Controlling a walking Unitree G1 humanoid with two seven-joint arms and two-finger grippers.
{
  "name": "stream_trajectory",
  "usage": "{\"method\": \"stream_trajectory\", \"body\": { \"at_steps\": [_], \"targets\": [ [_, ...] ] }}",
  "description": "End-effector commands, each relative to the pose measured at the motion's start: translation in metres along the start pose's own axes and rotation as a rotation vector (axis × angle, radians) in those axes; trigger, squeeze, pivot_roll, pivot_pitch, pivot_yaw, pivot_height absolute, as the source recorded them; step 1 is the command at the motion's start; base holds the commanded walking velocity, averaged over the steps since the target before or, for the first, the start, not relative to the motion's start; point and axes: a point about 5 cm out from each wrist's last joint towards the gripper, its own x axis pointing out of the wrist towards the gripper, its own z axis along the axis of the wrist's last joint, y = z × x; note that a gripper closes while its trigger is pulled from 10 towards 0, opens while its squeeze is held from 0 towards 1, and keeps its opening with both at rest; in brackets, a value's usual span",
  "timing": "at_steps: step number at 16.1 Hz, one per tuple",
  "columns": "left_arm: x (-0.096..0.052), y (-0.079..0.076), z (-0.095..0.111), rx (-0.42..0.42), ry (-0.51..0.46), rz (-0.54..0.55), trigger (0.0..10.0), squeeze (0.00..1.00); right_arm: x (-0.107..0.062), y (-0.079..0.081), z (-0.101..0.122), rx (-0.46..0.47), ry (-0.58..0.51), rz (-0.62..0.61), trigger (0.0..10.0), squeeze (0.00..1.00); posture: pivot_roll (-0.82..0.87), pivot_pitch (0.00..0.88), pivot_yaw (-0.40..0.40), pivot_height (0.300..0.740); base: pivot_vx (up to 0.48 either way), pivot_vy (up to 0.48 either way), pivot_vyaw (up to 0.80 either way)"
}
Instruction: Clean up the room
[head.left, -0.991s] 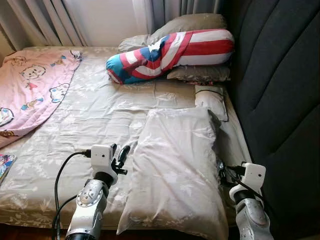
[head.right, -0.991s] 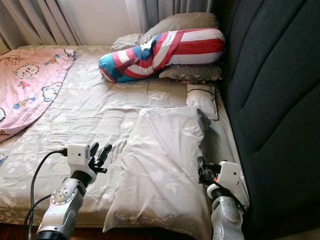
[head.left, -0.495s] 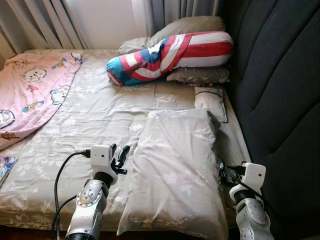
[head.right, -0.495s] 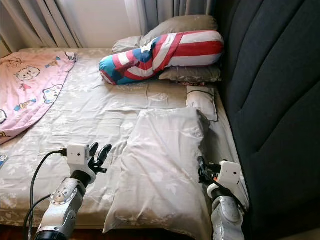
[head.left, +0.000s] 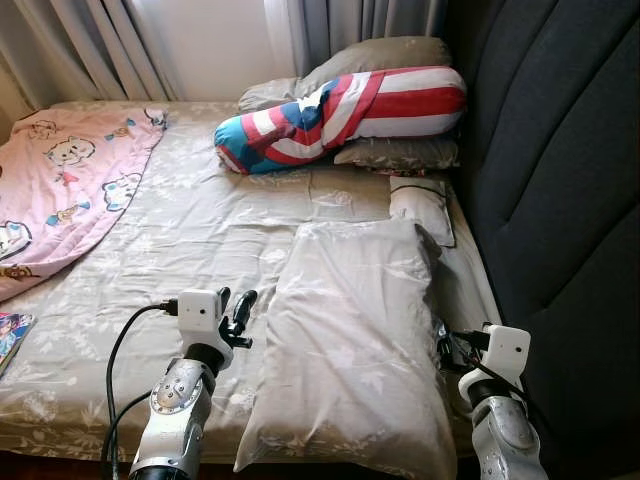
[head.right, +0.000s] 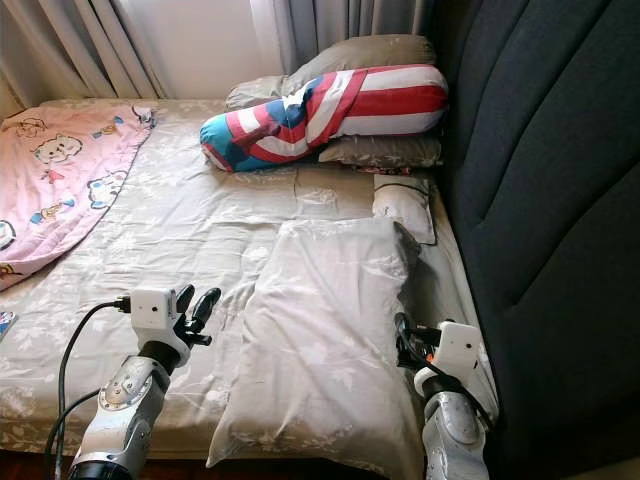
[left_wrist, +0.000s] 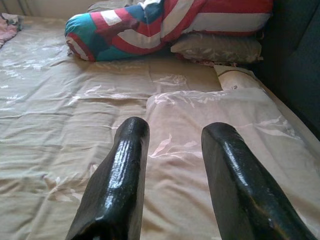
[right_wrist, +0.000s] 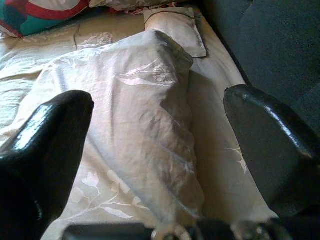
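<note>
Cleanup looks barely started — nothing is being held and the bed (head.left: 180, 240) is still untidy.

The left gripper (head.left: 238, 312) is hovering just beside the near-left edge of the large pillow (head.left: 360, 340), fingers parted with nothing between them. The right gripper (head.left: 443, 345) is sitting at the pillow's right edge, between it and the dark headboard (head.left: 560, 200); in the right wrist view its fingers (right_wrist: 45, 145) are spread wide and gripping nothing.

That pillow is lying lengthwise across the near end of the mattress, well apart from the stack by the curtains (head.left: 100, 40). My read: it is the item being lined up, and it isn't lifted yet.

Still left, judging by the layout — the large pillow, the pink blanket (head.left: 60, 190) lying crumpled over the far-left side, and something colourful (head.left: 10, 335) at the near-left edge, too cropped to identify.

Count:
- striped bolster (head.left: 340, 112) — one
- grey pillows (head.left: 375, 55) stacked around it — three, as far as I can tell
- small pillow (head.left: 422, 205) by the headboard — one
- large pillow — one
- blanket — one
</note>
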Motion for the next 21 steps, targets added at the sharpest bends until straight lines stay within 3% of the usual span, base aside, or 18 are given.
{"method": "stream_trajectory", "body": {
  "at_steps": [1, 9, 21],
  "targets": [
    [0.0006, 0.0019, 0.0054, -0.007, -0.019, 0.002, 10.0, 0.0, -0.0005, -0.0009, -0.0003, -0.005, 0.0, -0.004, 10.0, 0.0, -0.09, 0.075, 0.004, 0.74, 0.251, 0.0, 0.0],
    [0.0001, -0.0004, 0.0053, -0.004, -0.017, -0.011, 10.0, 0.0, -0.001, -0.0003, -0.0011, -0.002, 0.003, -0.003, 10.0, 0.0, -0.09, 0.08, 0.004, 0.74, 0.272, 0.0, 0.0],
    [0.0046, -0.0068, 0.009, 0.015, -0.026, -0.047, 10.0, 0.0, -0.0046, 0.0015, 0.0009, 0.004, -0.023, -0.006, 10.0, 0.0, -0.1, 0.086, 0.005, 0.74, 0.0, 0.0, 0.0]
  ]
}}
